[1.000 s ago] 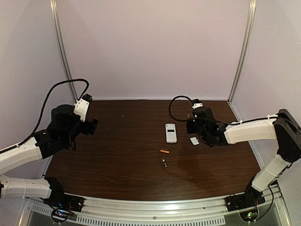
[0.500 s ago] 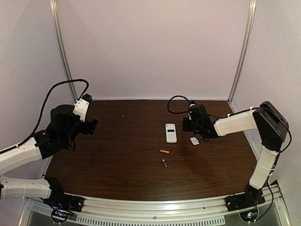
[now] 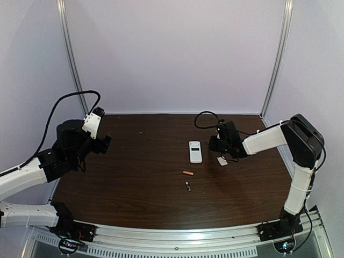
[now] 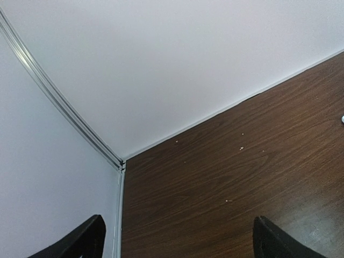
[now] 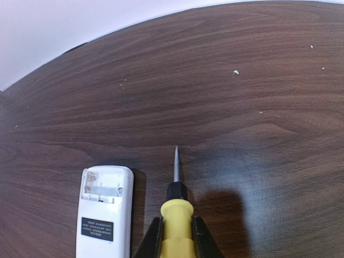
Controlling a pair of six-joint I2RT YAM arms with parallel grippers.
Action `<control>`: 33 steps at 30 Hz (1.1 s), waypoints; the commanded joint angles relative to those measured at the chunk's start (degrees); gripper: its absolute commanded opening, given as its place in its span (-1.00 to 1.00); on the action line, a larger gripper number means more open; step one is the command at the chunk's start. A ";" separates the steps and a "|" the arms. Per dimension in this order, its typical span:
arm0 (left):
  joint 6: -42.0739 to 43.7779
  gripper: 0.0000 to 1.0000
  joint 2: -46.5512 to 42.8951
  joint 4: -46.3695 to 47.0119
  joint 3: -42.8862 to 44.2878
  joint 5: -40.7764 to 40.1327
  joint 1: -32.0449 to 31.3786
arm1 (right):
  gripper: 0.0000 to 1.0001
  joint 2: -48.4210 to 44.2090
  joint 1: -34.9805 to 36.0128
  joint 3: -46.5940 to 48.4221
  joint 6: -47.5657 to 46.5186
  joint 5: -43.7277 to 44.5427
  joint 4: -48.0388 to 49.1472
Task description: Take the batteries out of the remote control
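The white remote control (image 3: 195, 151) lies flat mid-table; in the right wrist view (image 5: 105, 212) its open battery bay looks empty. An orange-copper battery (image 3: 187, 173) and a dark battery (image 3: 188, 186) lie on the table in front of it. My right gripper (image 3: 214, 143) sits just right of the remote and is shut on a yellow-handled screwdriver (image 5: 176, 226), its metal tip pointing away over the wood beside the remote. My left gripper (image 3: 105, 144) hangs open and empty at the far left, its fingertips (image 4: 80, 242) wide apart.
A small white cover piece (image 3: 222, 160) lies right of the remote, under the right arm. White walls and metal corner posts (image 3: 72, 59) close in the dark wooden table (image 3: 140, 183). A black cable loops behind the right wrist.
The right arm has shifted left toward the remote, its elbow rising away from the right wall. The gripper with the screwdriver has stayed near the remote's right side. The left arm has not moved.
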 commanded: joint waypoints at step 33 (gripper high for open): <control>1.17 0.95 -4.31 1.92 -1.18 2.37 0.24 | -0.48 -4.36 0.15 -0.17 3.36 -3.20 -11.61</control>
